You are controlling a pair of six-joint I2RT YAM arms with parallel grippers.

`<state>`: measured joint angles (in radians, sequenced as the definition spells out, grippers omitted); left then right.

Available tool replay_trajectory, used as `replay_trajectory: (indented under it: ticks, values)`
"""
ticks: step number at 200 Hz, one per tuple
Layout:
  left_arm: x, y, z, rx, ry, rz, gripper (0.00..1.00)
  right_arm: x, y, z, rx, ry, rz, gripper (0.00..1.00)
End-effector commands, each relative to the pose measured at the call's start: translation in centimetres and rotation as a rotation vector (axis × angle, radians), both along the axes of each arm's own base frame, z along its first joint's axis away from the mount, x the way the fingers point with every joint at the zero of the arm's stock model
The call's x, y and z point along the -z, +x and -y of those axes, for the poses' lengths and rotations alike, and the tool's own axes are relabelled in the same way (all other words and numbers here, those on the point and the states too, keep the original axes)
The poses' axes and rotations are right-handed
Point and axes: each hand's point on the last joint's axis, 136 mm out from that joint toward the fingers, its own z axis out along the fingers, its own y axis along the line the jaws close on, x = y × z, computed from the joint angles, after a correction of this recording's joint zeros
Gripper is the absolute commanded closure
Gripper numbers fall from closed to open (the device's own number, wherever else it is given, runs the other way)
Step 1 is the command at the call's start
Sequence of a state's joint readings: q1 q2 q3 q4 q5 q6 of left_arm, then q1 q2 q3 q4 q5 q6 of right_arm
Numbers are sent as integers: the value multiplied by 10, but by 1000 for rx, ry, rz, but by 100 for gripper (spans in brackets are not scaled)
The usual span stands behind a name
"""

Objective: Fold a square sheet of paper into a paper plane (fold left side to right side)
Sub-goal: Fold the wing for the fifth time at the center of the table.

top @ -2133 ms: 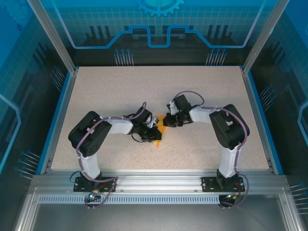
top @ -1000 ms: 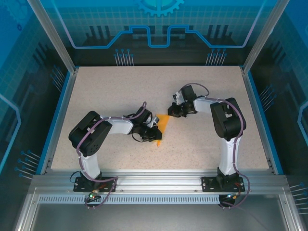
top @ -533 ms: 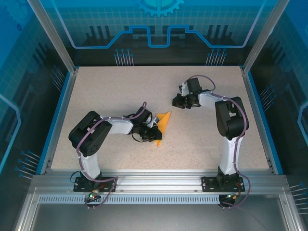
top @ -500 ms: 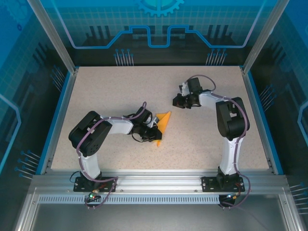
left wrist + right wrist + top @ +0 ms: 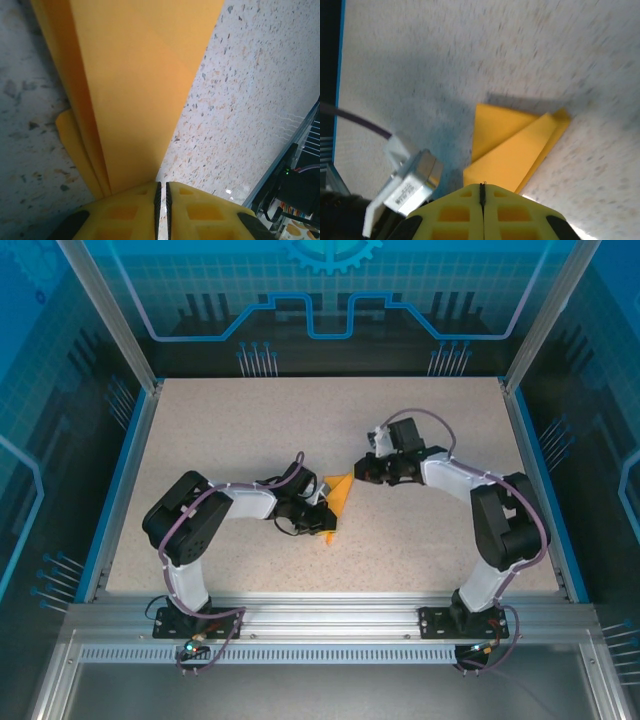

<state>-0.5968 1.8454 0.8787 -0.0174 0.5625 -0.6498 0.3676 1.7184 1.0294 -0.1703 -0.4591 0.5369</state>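
The orange paper plane [image 5: 341,494] lies mid-table [image 5: 250,430] between both arms. The left gripper [image 5: 161,187], its jaws nearly together, covers the plane's near end, and whether paper sits between them is hidden. The right gripper [image 5: 481,187], pinched closed and empty, is just beside the blurred far tip.

Table [image 5: 420,540]: speckled beige top, blue edging on the left and right sides
Paper plane [image 5: 341,496]: bright orange, folded to a narrow pointed shape, lying near the table centre, tip towards the far right
Left arm [image 5: 190,525]: reaches from its base to the right, towards the centre
Left gripper [image 5: 322,519]: sits over the near end of the paper plane, orange showing at both sides of it
Right arm [image 5: 500,530]: bends from its base to the left
Right gripper [image 5: 360,473]: just beside the pointed tip, on its right side
Front rail [image 5: 330,615]: aluminium, carries both arm bases
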Motion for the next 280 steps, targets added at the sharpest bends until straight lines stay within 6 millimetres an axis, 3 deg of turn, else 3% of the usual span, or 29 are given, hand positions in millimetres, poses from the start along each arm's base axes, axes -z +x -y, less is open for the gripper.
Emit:
replay_trajectory:
  ticks: [1,44,97,171,196,245,280]
  values:
    - [25,-24,-18,-10,109,-86,84,0,-15,-21,-22,75,-31,95]
    - [25,-25,-16,-5,109,-81,84,12,-23,-45,-43,107,-63,100]
    - [25,-25,-13,5,108,-83,84,28,-23,-58,-44,85,-87,100]
    - [22,-26,-10,10,100,-80,84,70,-33,-47,-2,-7,-189,100]
    - [9,-23,-5,10,65,-64,80,85,-40,-38,13,-68,-243,100]
    - [-36,-15,4,16,-6,3,75,103,-50,-30,21,-125,-311,100]
    - [-44,-21,5,31,-32,-11,74,103,-51,-30,16,-128,-308,100]
